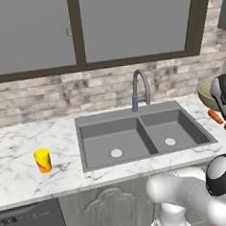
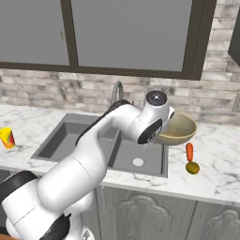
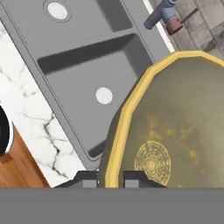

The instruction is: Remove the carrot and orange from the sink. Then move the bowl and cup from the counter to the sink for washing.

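The bowl (image 2: 177, 129) is the thing in hand now: it hangs in the air by the right-hand end of the sink (image 1: 134, 114), tipped so that its tan inside faces partly sideways. We judge it stiff and light for its width, with a smooth glazed look that may slip. It is too wide to span, so the sensible hold is a pinch across the thin rim – and that is what the hand view shows, with the yellow rim (image 3: 114, 144) running down between the two dark tips of the end effector (image 3: 110, 180). The jaws stand nearly closed on that rim, one tip inside the bowl and one outside. A rim pinch lets a wide bowl swing, so we would expect it to want slow, level moves.

The arm (image 2: 101, 140) reaches up from the base and bends over the sink, its wrist beside the bowl's near edge.

Both basins look empty. The carrot (image 2: 189, 151) and the orange (image 2: 192, 167) lie on the worktop (image 2: 220, 154) to the right of the sink, the two just touching or nearly so. The cup (image 1: 42, 160) stands upright on the worktop well to the left.
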